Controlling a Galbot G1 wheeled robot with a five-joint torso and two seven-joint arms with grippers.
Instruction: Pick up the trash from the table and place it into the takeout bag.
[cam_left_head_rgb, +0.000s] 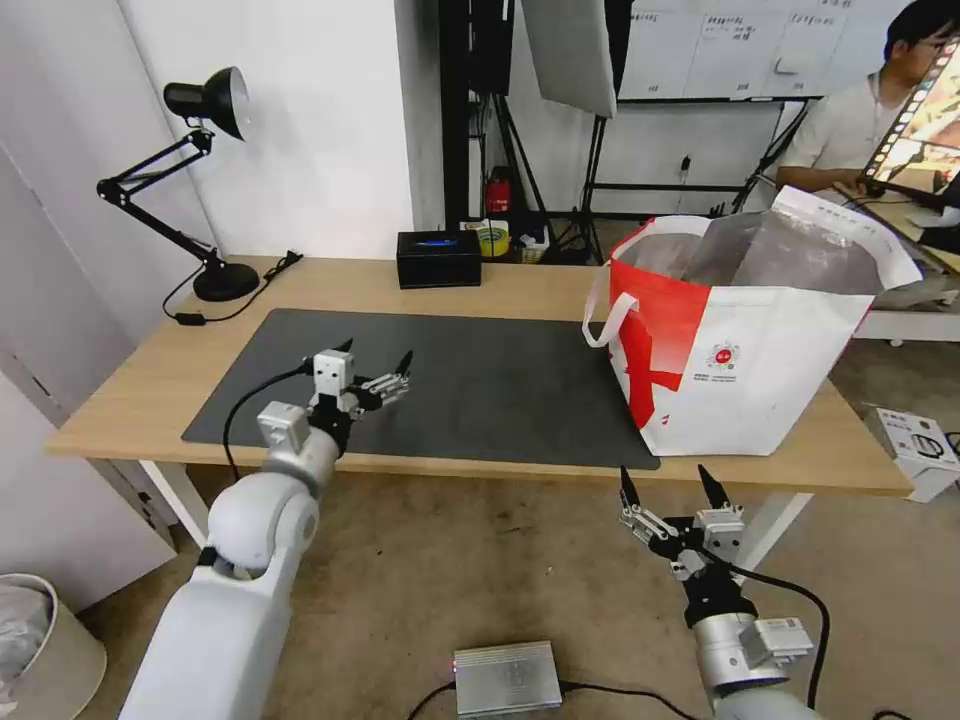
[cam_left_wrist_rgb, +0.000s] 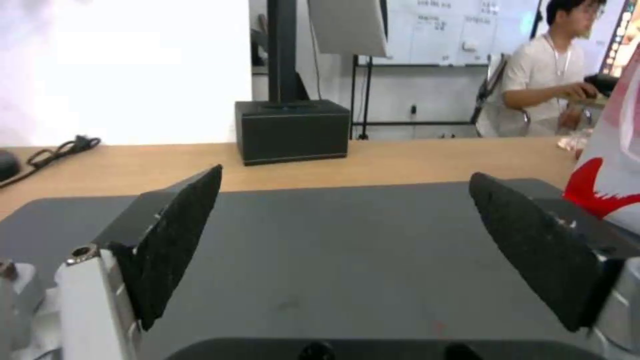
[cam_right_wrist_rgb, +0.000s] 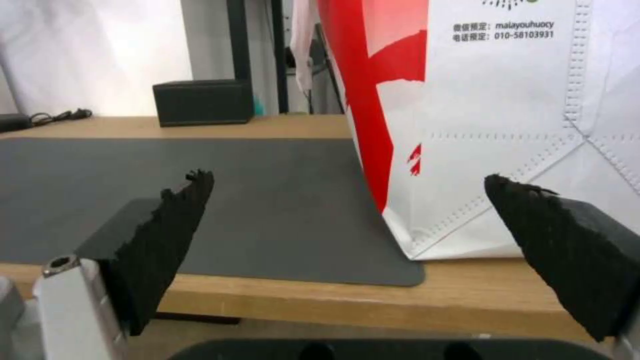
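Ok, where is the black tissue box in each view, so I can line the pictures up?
Head view: black tissue box at the table's far edge, beyond the mat.
Left wrist view: box past the mat's far edge.
Right wrist view: box far back, beside the takeout bag.
Shared landmark: the mat.

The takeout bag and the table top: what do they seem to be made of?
The takeout bag looks like non-woven fabric, matt white and red; stitched dotted seams show in the right wrist view, and its lining is shiny, probably foil. The table top looks like light wood or wood-look laminate, smooth; a dark matt mat lies on it.
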